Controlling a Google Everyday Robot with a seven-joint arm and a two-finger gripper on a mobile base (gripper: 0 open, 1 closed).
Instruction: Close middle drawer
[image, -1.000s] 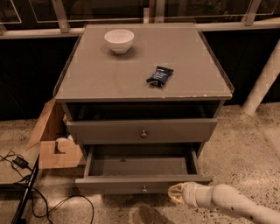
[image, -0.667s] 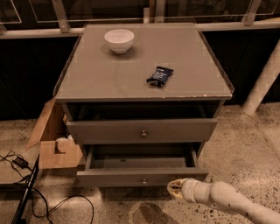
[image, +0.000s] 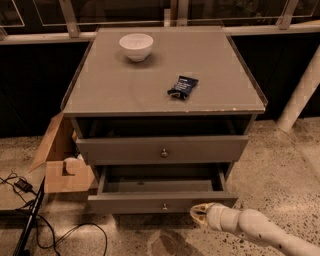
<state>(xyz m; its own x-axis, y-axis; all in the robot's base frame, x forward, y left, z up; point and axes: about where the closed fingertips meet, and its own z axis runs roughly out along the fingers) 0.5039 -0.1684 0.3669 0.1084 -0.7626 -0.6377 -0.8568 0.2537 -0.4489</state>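
Observation:
The middle drawer (image: 150, 202) is a wide grey-brown drawer with a small round knob (image: 164, 205). It stands pulled out from the cabinet (image: 150, 90), and its empty inside shows. My gripper (image: 200, 215) is on a white arm coming in from the lower right. It is at the drawer's front panel, right of the knob, low on its face. The uppermost drawer (image: 125, 149), with a taller front and its own knob, sits above and is slightly out. The lowest drawer is hidden under the middle one.
A white bowl (image: 136, 46) and a dark packet (image: 182, 86) lie on the cabinet top. An open cardboard box (image: 62, 167) stands on the floor to the left, with black cables (image: 30, 220) by it. A white post (image: 300, 95) stands to the right.
The middle drawer has slid partway back into the cabinet. My gripper has moved with it, up and slightly left toward the cabinet.

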